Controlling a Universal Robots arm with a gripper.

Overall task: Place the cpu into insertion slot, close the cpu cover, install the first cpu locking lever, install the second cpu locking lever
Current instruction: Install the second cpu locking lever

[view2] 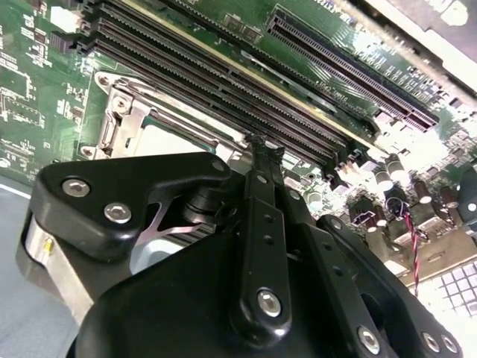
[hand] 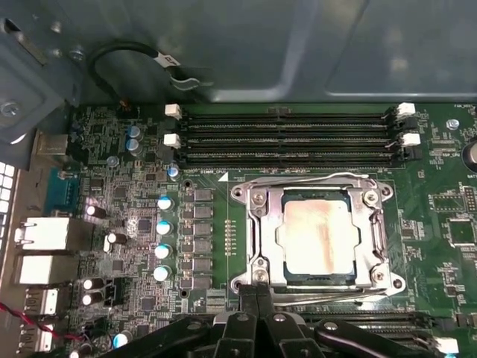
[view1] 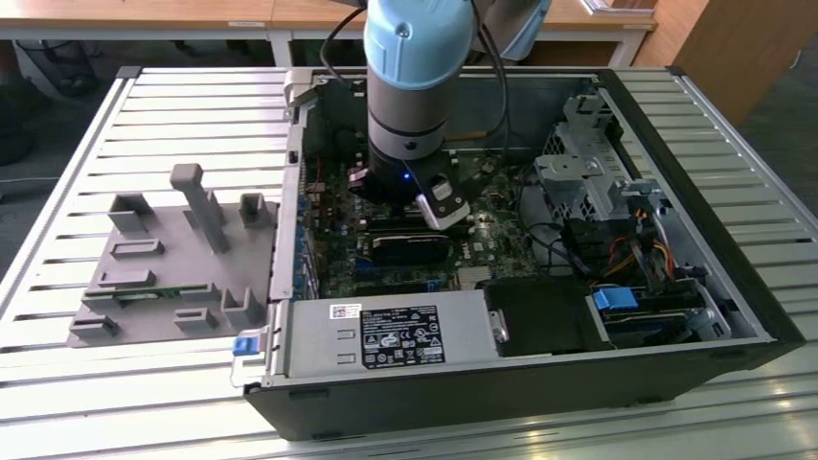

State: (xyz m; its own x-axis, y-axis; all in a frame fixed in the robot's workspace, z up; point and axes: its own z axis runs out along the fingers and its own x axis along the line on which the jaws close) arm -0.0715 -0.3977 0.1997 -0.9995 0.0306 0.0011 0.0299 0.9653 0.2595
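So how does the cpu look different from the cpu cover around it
The cpu is a solid flat square with a dull tan-silver top; the cpu cover is a shiny silver frame with an open square window. The cpu sits inside that window, while the cpu cover lies closed over its edges and reaches further out. Both are metal and lie flat on the green motherboard.

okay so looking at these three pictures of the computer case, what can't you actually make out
- Exterior view: the arm stands in front of the socket, so the cpu and cpu cover are hidden there.
- Second wrist view: the gripper body blocks most of the cpu cover.
- First wrist view: the cpu sits under the closed cpu cover; whether the locking levers are fully latched is too fine to tell.
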